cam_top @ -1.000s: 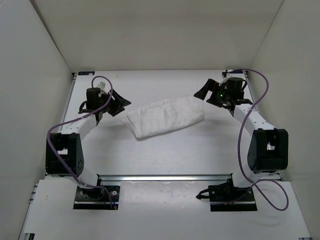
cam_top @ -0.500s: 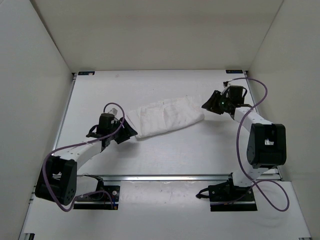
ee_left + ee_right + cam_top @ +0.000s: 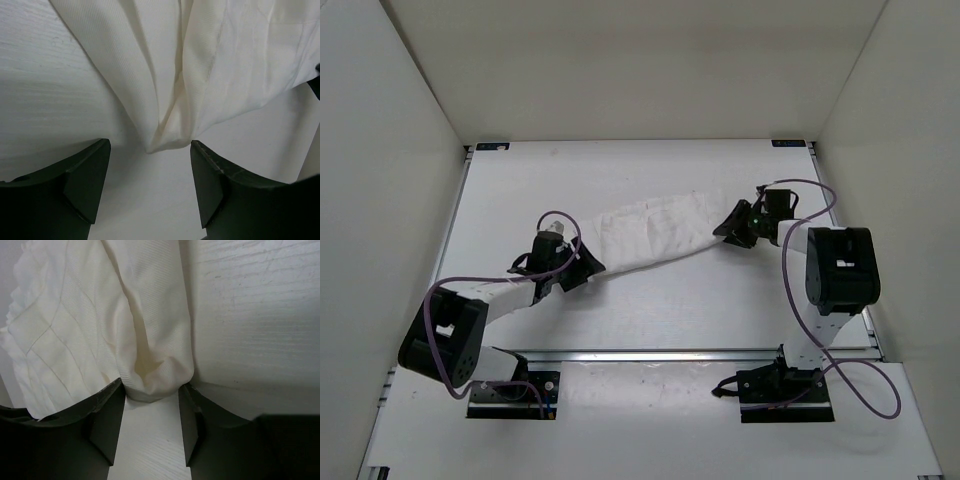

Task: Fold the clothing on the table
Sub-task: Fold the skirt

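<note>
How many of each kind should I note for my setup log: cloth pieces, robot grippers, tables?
Thin white creased fabric clothing: 1
Black two-finger grippers: 2 (left gripper, right gripper)
Flat white matte table with a metal rail edge: 1
Total: 4

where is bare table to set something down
Bare white matte tabletop: between the thin white creased cloth and the back wall, and between it and the silvery rail. Crowded at both cloth ends, by the black left arm and right arm.
</note>
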Controlling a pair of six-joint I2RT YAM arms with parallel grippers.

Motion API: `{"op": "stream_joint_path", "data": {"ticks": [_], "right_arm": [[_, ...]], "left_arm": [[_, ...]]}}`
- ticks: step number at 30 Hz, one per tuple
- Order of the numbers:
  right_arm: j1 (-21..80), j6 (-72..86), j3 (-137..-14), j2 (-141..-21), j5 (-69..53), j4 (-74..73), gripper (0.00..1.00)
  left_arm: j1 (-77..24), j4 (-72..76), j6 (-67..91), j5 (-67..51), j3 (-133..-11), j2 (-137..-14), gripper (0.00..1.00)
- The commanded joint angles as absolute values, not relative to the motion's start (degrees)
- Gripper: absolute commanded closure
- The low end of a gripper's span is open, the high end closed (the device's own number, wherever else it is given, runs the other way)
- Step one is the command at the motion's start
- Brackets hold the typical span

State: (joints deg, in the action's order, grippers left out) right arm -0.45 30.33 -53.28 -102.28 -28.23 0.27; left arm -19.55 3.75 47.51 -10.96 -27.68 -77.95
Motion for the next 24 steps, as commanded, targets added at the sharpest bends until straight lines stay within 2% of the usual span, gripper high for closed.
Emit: {"op": "stream_joint_path", "data": {"ticks": [1,2,5,6,7,8,9,10,11,12,17,24], "right_arm": [[-0.2,32.4,-53.5,-103.6,-28.8,4.8,0.58],[-0.3,32.7,-53.3,-104.1,-28.7,5.4,0.63],[-1.1,32.9,-52.9,-104.0,-28.4,6.1,0.67],[-1.1,33.0,-53.2,-104.2,-28.6,6.1,0.75],[-1.5,33.0,-53.3,-104.4,-28.8,6.1,0.82],[-1.6,33.0,-53.3,-104.4,-29.3,6.5,0.95],[-2.2,33.1,-53.1,-104.5,-29.6,6.6,1.00],[-2.4,33.2,-52.9,-104.4,-29.5,6.1,1.00],[-2.8,33.2,-53.1,-103.6,-29.3,5.8,0.99],[-2.8,31.7,-53.1,-102.8,-28.8,4.4,1.00],[-0.3,21.4,-59.3,-98.8,-21.8,-7.3,1.00],[15.5,12.8,-70.3,-96.1,-13.0,-13.2,1.00]], "left_arm": [[-20.5,8.0,49.1,-8.2,-28.6,-78.8,0.25],[-20.4,9.0,49.7,-8.2,-28.4,-79.2,0.26],[-21.0,11.8,50.2,-7.7,-28.8,-81.8,0.38],[-21.2,12.3,50.5,-7.8,-29.1,-82.4,0.42],[-21.0,12.7,50.7,-7.7,-29.5,-83.6,0.51],[-21.3,13.0,50.6,-7.9,-30.5,-84.6,0.63],[-21.5,13.1,50.5,-7.6,-31.4,-84.8,0.75],[-21.2,13.1,50.5,-7.9,-31.7,-85.7,0.82],[-21.8,13.6,50.5,-8.2,-32.1,-86.6,0.93],[-22.1,13.9,50.5,-7.7,-32.3,-86.8,0.98],[-22.2,16.2,50.5,-9.1,-32.5,-90.4,1.00],[-22.2,18.6,50.5,-10.5,-31.7,-92.5,1.00]]}}
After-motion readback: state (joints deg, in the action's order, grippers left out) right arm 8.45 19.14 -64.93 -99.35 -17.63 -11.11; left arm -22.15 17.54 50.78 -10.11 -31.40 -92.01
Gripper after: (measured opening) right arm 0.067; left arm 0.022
